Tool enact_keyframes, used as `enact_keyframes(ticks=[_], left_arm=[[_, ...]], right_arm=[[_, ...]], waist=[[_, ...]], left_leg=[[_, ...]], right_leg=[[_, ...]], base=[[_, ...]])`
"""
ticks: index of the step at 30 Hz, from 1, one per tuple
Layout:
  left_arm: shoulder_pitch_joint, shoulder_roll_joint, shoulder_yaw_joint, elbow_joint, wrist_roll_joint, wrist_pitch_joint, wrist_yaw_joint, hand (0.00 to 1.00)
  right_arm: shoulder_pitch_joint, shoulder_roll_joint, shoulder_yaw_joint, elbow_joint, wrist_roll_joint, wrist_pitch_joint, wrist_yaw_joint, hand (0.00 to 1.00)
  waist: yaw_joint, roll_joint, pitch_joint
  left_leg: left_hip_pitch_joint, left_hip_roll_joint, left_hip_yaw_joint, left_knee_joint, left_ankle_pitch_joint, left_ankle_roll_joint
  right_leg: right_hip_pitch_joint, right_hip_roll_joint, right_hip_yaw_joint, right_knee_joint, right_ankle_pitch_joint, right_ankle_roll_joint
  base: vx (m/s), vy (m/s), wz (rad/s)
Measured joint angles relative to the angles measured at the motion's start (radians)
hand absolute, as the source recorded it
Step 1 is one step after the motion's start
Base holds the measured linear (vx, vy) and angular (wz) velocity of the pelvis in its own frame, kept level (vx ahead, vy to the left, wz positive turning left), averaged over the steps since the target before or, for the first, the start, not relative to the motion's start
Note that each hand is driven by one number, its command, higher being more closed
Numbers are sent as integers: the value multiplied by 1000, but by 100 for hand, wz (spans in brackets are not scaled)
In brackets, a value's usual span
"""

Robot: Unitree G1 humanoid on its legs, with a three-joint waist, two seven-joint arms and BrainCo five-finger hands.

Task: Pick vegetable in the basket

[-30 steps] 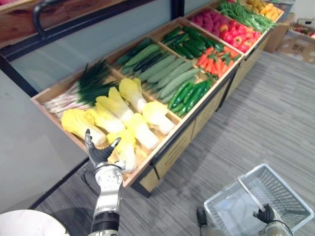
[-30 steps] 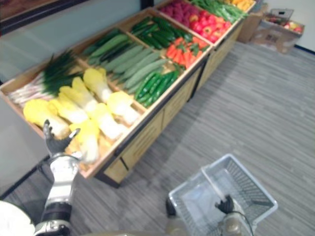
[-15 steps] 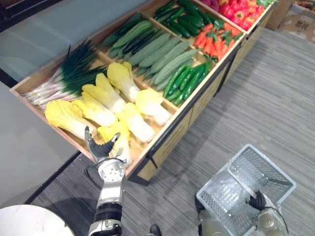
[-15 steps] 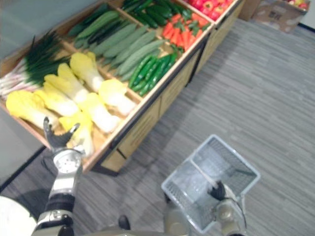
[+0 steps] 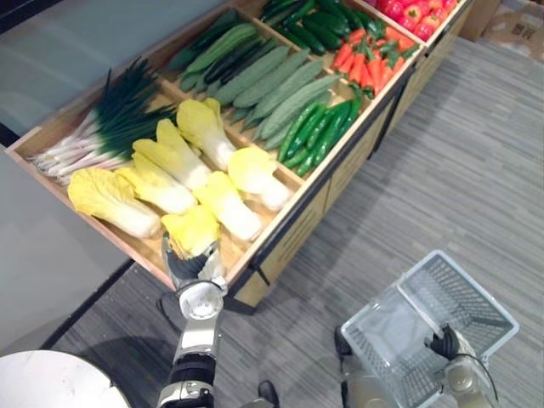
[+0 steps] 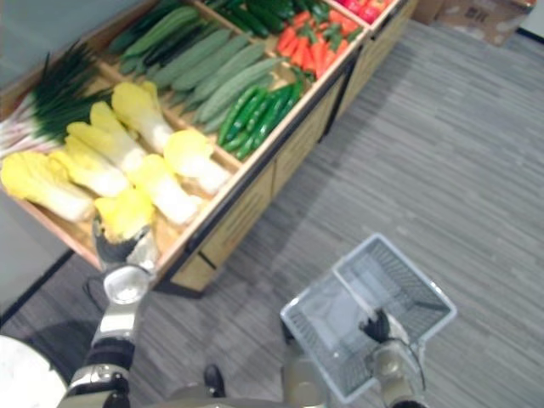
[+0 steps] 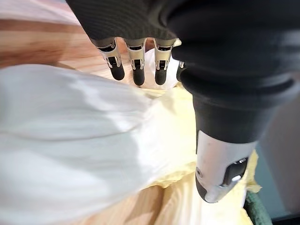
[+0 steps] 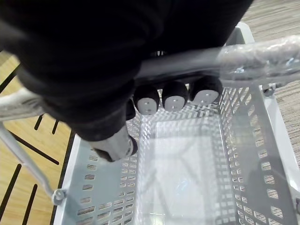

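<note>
- Bright, even light from above over the vegetable crates (image 5: 293,238); soft shadows only.
- Washed-out glare on the cabbage (image 7: 70,140) and basket handle (image 8: 262,49).

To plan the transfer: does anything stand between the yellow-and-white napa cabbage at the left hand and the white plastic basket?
Nothing visible does. The left hand is open over the yellow-and-white napa cabbage at the wooden crate's front edge; bare grey floor separates it from the empty white plastic basket, held by the right hand.
</note>
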Motion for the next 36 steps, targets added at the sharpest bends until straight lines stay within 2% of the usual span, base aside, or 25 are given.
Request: enact_keyframes(ticks=[4,13,14,20,36], left_arm=[[-6,1,2,47,-11,8,1,0],[-69,6,21,144,-17,-24,27,0],[-87,8,30,169,-17,-28,33,100],[-142,46,80,249,-19,-26,47,100],[-160,75,74,277,-59,-27,44,100]], right_arm=[[-5,0,0,0,0,0,-1,100],[-21,-13,34,10,0,-4,-2,100],[-21,-22,42,12,1,-6,-2,100],[-34,-40,69,12,1,-20,-2,100],[-21,-59,107,12,1,-28,5,100]], waist=[[-1,2,3],[1,3,12],[0,2,13],[-3,-4,17],[-6,-13,20]], left_leg=[[-2,2,17,2,-5,-2],[-2,4,18,6,-6,-3],[-2,4,19,7,-7,-4],[-2,8,44,13,-9,-7],[15,20,49,-9,2,-18]], right_leg=[[-11,4,18,0,0,0],[-12,10,20,3,0,0],[-12,12,21,3,0,0],[-26,17,46,2,2,-3],[-21,31,47,0,8,-10]], base=[[18,-14,-14],[-2,-4,0],[-23,-33,-3],[-17,-22,-13],[0,-1,0]])
